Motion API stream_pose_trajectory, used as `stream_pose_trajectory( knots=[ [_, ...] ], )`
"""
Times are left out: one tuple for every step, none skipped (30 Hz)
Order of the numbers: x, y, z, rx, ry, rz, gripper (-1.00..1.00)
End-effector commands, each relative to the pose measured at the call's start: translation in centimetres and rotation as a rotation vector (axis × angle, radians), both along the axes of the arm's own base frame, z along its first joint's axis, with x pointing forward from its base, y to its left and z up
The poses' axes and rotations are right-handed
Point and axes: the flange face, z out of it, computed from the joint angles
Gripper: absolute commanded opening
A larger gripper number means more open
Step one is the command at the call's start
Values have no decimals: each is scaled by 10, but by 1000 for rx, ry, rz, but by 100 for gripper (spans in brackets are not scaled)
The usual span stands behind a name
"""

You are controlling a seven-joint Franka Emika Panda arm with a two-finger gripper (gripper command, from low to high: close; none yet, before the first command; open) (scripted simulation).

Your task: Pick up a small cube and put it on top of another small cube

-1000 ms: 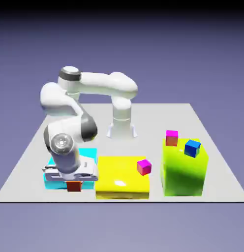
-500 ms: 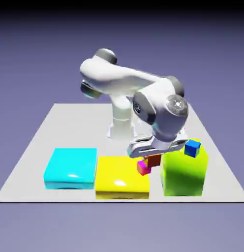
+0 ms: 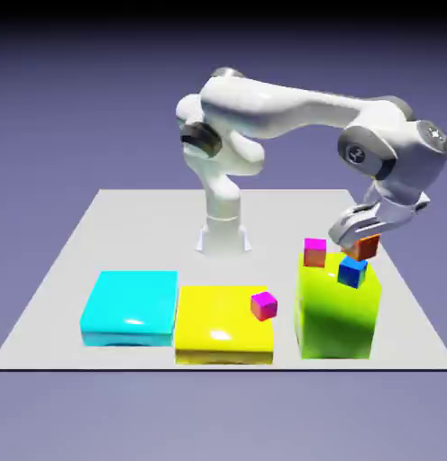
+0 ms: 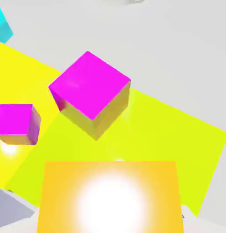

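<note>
- At the near edge of the grey table [image 3: 47, 351], in the exterior view, lies a broad, flat yellow block [image 3: 223, 329], its top glossy with a bright glint.
- To the exterior view's left of it, just beside, sits the flat cyan block [image 3: 130, 306].
- To the exterior view's right, apart from the yellow block, stands the taller lime-green block [image 3: 335, 315].
- A small magenta-topped cube [image 3: 264, 306] rests on the yellow block, near its side toward the green one.
- The small blue cube [image 3: 352, 272] sits on top of the green block, turned at an angle to its edges.
- A second magenta-topped cube [image 3: 314, 252], its sides pinkish orange, rests on that same block, apart from the blue cube and to the exterior view's left.
- The gripper [image 3: 365, 243] is clamped on the small orange cube [image 4: 110, 195], which fills the lower middle of the hand view with a white glare on its top.
- In the exterior view that cube appears, tilted, right above and behind the blue one; whether they touch, I cannot tell.
- The white arm [image 3: 299, 103] reaches over from its base [image 3: 223, 236]; pale marks on its round joint caps are too small to read.
- Beyond the table is the blue-violet backdrop [image 3: 74, 117].
</note>
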Motion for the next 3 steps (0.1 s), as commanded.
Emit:
stream_pose_trajectory(
  knots=[
    [0,0,0,1,1,-1,100],
    [0,0,0,1,1,-1,100],
    [4,2,10,0,0,-1,100]
  ],
)
